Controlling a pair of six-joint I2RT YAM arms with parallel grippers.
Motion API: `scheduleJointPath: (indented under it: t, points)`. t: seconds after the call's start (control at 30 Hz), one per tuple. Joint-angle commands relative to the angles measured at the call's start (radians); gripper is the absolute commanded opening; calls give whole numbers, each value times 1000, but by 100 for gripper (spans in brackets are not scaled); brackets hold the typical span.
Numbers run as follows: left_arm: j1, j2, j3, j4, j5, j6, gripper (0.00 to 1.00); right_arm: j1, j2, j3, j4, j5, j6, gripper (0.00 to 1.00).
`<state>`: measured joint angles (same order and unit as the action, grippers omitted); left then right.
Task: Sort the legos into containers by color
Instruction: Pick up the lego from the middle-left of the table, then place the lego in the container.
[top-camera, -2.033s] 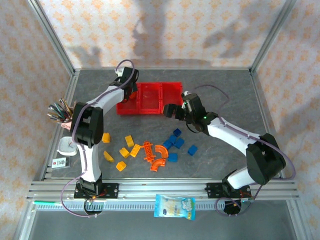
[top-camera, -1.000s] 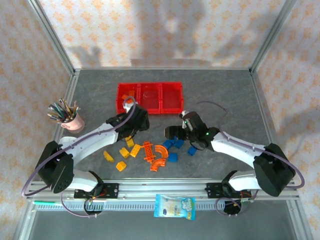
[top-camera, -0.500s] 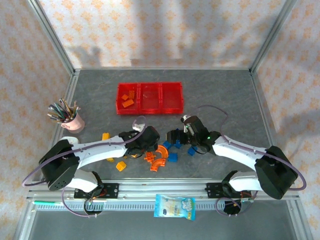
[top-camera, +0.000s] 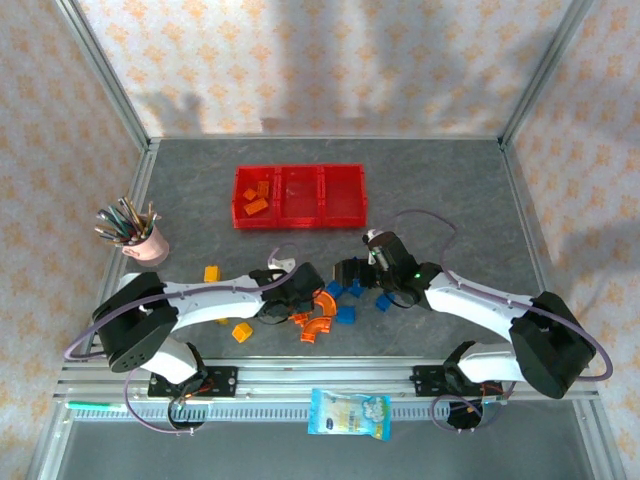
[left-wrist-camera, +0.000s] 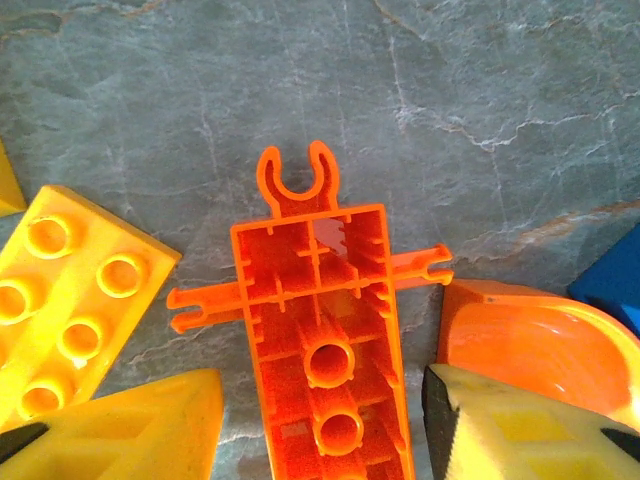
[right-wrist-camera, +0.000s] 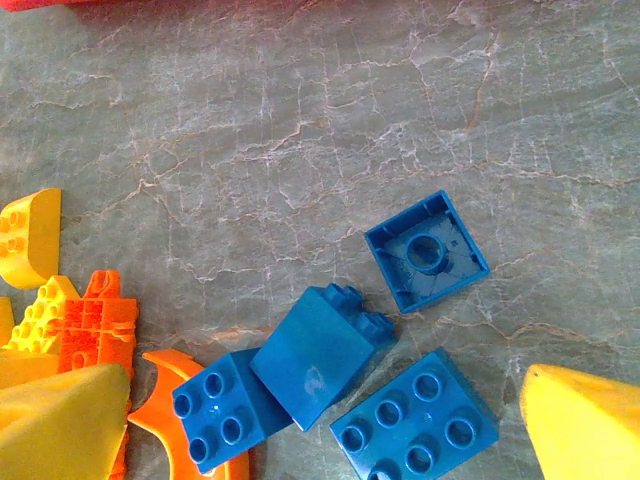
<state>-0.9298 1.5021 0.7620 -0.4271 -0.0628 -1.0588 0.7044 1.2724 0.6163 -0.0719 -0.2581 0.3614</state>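
The three joined red containers (top-camera: 300, 195) stand at the back, with a few orange legos (top-camera: 256, 200) in the left bin. My left gripper (top-camera: 300, 292) (left-wrist-camera: 320, 400) is low over the table and open. Its yellow fingers (left-wrist-camera: 130, 425) straddle a long orange lego (left-wrist-camera: 320, 330) lying underside up, with a narrow gap on each side. An orange arch (left-wrist-camera: 535, 335) lies just right of it and a yellow brick (left-wrist-camera: 70, 300) to the left. My right gripper (top-camera: 345, 272) (right-wrist-camera: 320, 425) hangs wide open over a cluster of blue legos (right-wrist-camera: 320, 355), holding nothing.
More yellow legos (top-camera: 212, 272) lie left of the pile, and two orange arches (top-camera: 315, 318) lie between the arms. A pink cup of pens (top-camera: 140, 240) stands at the left. A plastic bag (top-camera: 350, 413) lies on the front rail.
My left arm swung from the left bin down to the pile and settled over the long orange lego, its jaws narrowing. My right arm came down over the blue legos and has barely moved since.
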Motion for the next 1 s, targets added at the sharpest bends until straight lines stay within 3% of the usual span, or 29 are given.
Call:
scheduleJointPath:
  t: [0.0, 0.27, 0.57, 0.8, 0.97]
  points:
    - [-9, 32, 9, 10, -31, -10, 54, 2, -8, 12, -3, 29, -20, 100]
    - [-8, 37, 4, 15, -52, -14, 36, 3, -10, 17, -4, 34, -22, 100]
    - [18, -94, 72, -84, -167, 17, 30, -8, -16, 85, -18, 3, 7, 100]
    - [237, -156, 190, -66, -262, 232, 30, -24, 34, 167, 7, 15, 66, 100]
    - [427, -26, 332, 19, -250, 406, 30, -43, 85, 209, 45, 24, 93, 100]
